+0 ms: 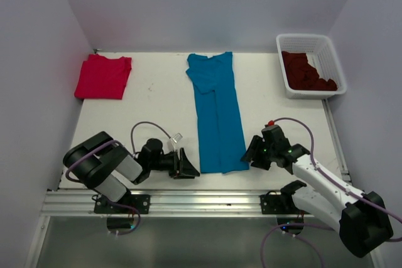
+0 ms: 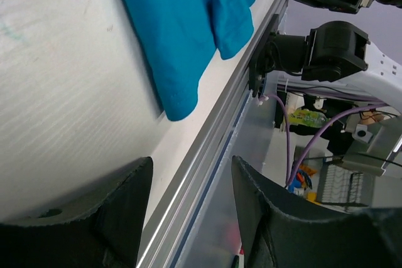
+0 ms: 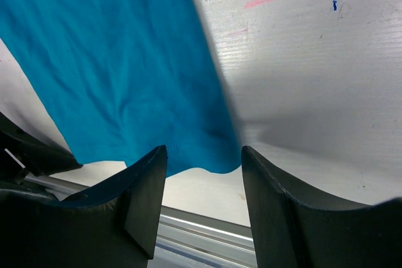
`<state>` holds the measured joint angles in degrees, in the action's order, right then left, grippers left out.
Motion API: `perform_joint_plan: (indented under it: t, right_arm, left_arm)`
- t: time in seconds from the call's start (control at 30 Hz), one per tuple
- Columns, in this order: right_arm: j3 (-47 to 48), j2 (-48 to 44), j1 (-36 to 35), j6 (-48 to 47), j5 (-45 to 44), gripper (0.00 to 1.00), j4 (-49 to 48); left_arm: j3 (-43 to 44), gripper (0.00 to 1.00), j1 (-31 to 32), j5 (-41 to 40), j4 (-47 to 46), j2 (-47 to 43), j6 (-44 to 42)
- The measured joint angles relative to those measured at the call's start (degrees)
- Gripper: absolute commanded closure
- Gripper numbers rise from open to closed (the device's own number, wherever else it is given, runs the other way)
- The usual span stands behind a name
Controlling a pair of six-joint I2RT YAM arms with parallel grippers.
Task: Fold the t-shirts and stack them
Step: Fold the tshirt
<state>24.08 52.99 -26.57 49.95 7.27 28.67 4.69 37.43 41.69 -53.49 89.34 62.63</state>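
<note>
A teal blue t-shirt (image 1: 217, 111) lies folded lengthwise into a long strip down the table's middle, its hem near the front edge. A bright red t-shirt (image 1: 103, 76) lies folded at the back left. Dark maroon t-shirts (image 1: 308, 72) sit in the basket. My left gripper (image 1: 188, 166) is open and empty, low beside the strip's near-left corner (image 2: 179, 101). My right gripper (image 1: 252, 152) is open and empty at the strip's near-right corner (image 3: 207, 149), which lies just beyond its fingertips.
A white lattice basket (image 1: 326, 45) stands at the back right. The aluminium rail (image 1: 188, 200) runs along the table's front edge, close under both grippers. White walls close in the left, back and right sides.
</note>
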Motion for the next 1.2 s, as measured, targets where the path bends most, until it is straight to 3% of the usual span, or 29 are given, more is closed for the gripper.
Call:
perform_joint_plan:
  t: [0.43, 0.87, 1.0, 1.2]
  right_arm:
    - [0.0, -0.26, 0.09, 0.0, 0.02, 0.5, 0.09]
    - [-0.81, 3.39, 0.35, 1.29, 0.17, 0.51, 1.6]
    - [-1.81, 2.84, 0.35, 2.16, 1.27, 0.58, -0.02]
    - [-2.99, 2.78, 0.37, 3.13, 1.53, 0.81, -0.92]
  left_arm:
    - [10.45, 0.42, 4.07, -6.51, 1.73, 6.8, 0.28]
    - [10.58, 0.46, 4.39, -7.56, 0.83, 7.82, 1.46]
    - [10.58, 0.5, 4.66, -8.04, 0.61, 8.09, 1.64]
    - [10.58, 0.66, 4.79, -8.39, -0.96, 10.49, 2.62]
